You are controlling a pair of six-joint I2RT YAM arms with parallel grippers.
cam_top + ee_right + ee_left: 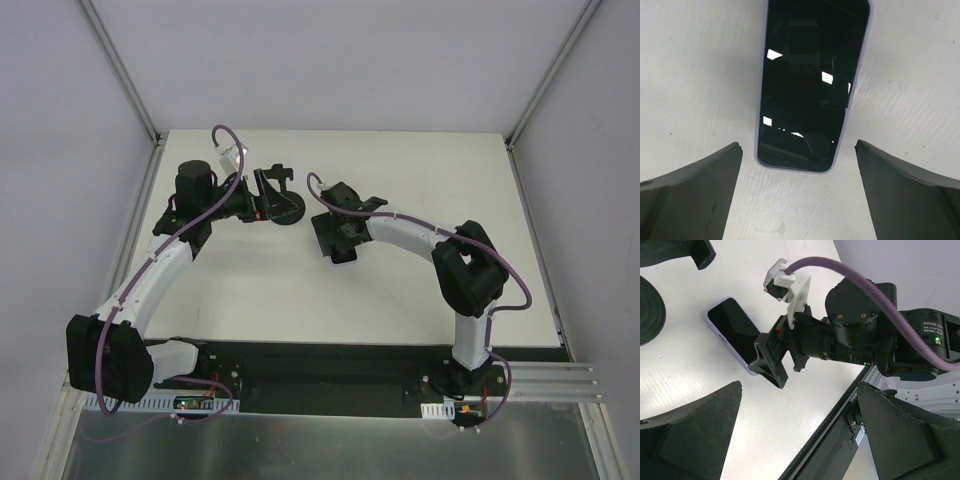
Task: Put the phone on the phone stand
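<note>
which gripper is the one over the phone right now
The right gripper: it hangs open directly above the phone, which lies flat, screen up. The left gripper is open beside the phone stand instead.

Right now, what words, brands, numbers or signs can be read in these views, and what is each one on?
"达妙科技": white print on the right arm's motor housing, left wrist view. The finer line below it is too small to read.
No text on the phone: its dark screen shows only reflections.
No marking can be read on the phone stand.
</note>
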